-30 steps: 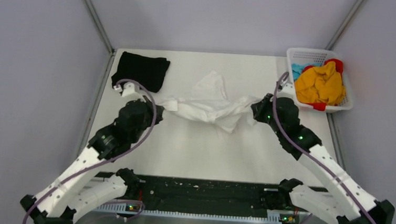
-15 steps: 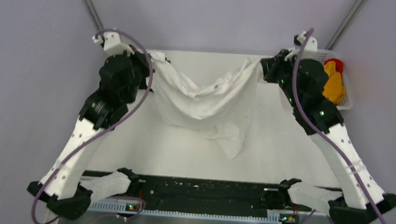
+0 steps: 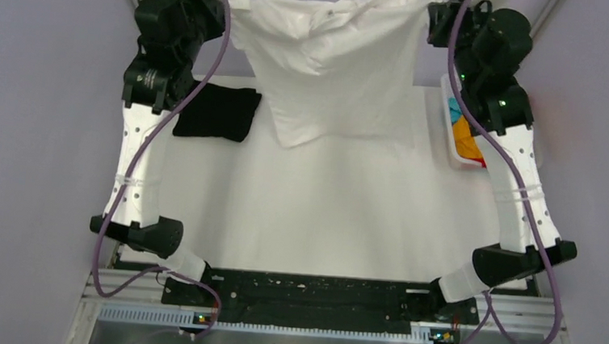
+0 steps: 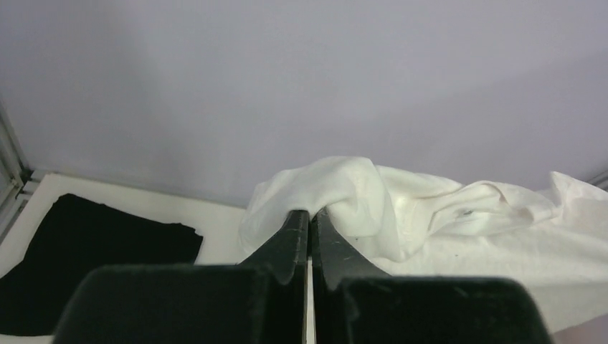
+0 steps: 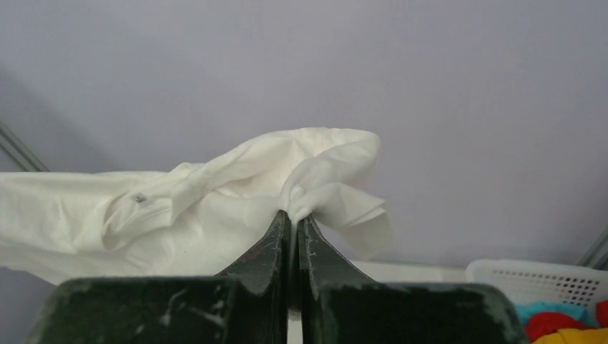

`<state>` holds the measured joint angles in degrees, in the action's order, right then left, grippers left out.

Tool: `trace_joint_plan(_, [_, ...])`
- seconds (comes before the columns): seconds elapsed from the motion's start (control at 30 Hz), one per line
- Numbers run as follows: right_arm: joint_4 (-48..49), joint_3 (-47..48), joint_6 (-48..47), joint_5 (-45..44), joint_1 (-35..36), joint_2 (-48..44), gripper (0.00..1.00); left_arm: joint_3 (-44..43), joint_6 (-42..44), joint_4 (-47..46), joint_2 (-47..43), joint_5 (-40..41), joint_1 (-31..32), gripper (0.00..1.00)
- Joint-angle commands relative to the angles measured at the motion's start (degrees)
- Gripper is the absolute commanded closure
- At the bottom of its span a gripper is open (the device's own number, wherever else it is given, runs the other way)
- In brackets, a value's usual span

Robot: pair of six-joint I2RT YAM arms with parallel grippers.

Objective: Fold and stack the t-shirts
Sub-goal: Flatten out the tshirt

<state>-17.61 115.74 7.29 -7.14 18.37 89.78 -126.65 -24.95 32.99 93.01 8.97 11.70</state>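
- Top external: the white t-shirt [image 3: 333,69] is being held aloft at 12 o'clock to hang flat.
- Its corners are being pinched by left fingers [image 4: 290,240] and right fingers [image 5: 276,240].
- The black t-shirt [image 3: 218,112] is being parked at 10 o'clock, likely as stack base.

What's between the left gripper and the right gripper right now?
The white cloth t-shirt is stretched from the left gripper to the right gripper. Both are shut on its upper edge, and it hangs spread out. The top external view shows it.
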Motion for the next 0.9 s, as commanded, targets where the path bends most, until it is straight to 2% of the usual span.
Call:
trace_joint_plan(0.0, [1.2,-4.1,-3.1,-3.2,-0.1,-11.7,1.0,4.9,1.4,-5.3,-10.4,-3.5,-1.0,1.0])
trace_joint_plan(0.13, [2.3,-27.3,-0.3,-2.5,-0.1,-25.4,1.0,28.1,0.9,-10.3,-23.0,-1.2,-1.0,1.0])
trace_joint_plan(0.27, [0.4,-53.0,12.2,-0.3,-0.2,-39.2,1.0,54.3,-2.6,-14.1,-34.1,0.6,-1.0,1.0])
trace_joint_plan(0.43, [-5.2,-78.9,25.4,12.5,0.0,-54.5,0.99,80.2,-9.5,-11.3,-43.3,4.7,-1.0,1.0])
trace_joint_plan(0.47, [-6.3,-82.9,27.8,14.5,0.0,-57.0,0.95,83.6,-11.0,-10.2,-44.8,6.0,-1.0,0.95])
trace_joint_plan(0.5, [-7.3,-86.4,30.0,16.8,0.0,-59.7,0.94,86.6,-12.5,-9.0,-46.1,7.4,-1.0,0.86])
trace_joint_plan(0.53, [-8.8,-89.2,31.5,18.5,0.0,-62.2,0.92,88.7,-14.0,-7.4,-47.3,9.5,-1.0,0.71])
trace_joint_plan(0.57, [-10.7,-90.9,32.7,19.6,-0.1,-64.8,0.83,90.4,-15.6,-5.7,-48.6,11.3,-1.0,0.59])
trace_joint_plan(0.63, [-16.0,-91.6,33.0,19.9,0.1,-67.9,0.53,91.9,-17.5,-2.8,-50.8,13.7,-1.0,0.36])
trace_joint_plan(0.67, [-18.4,-90.7,33.4,18.5,0.1,-68.7,0.37,91.6,-18.3,-1.7,-51.9,14.2,-1.0,0.3])
trace_joint_plan(0.7, [-20.2,-89.4,33.9,17.0,0.1,-69.1,0.14,91.1,-18.3,-1.1,-52.9,14.0,-1.0,0.25])
trace_joint_plan(0.73, [-20.9,-87.4,33.9,15.7,0.0,-69.1,0.03,90.4,-18.2,-0.9,-53.6,13.3,-1.0,0.12])
trace_joint_plan(0.77, [-21.0,-86.0,33.5,14.8,0.1,-68.9,0.01,89.6,-17.9,-1.0,-53.9,12.2,-1.0,0.03])
trace_joint_plan(0.87, [-19.4,-83.3,30.8,10.2,0.0,-65.9,0.01,87.6,-17.2,-2.2,-52.5,5.7,-1.0,0.01])
